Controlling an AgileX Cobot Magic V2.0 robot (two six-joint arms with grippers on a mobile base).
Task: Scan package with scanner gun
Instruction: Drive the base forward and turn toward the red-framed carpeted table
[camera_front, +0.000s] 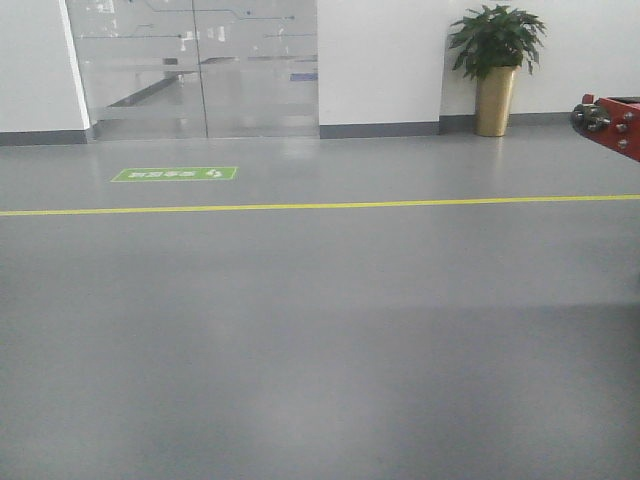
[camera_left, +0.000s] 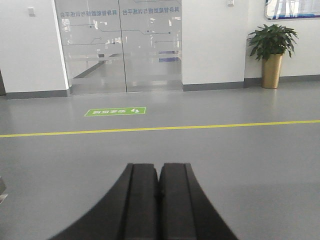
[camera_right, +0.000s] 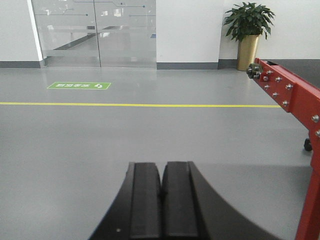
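Neither the package nor the scanner gun shows in any of the 3 views, so we judge the step in hand to be finding them and bringing the arms within reach. Our left gripper (camera_left: 159, 175) sits at the bottom centre of its wrist view with both black fingers pressed together and nothing between them. Our right gripper (camera_right: 161, 175) is likewise closed on nothing. Ahead lies the grey floor (camera_front: 320, 350), crossed by a yellow line (camera_front: 320, 206), with a green floor sign (camera_front: 175, 174) at upper left, glass doors (camera_front: 200, 70) above it and a potted plant (camera_front: 496, 40) at upper right. A red frame (camera_right: 287, 92) juts in along the right edge of the right wrist view (the nearest obstacle to that arm), so we would swing that arm clear of it. To do this well, we would first get the 2 things into view. Then we would spread the fingers before reaching the scanner's handle, closing only once it sits squarely between them.
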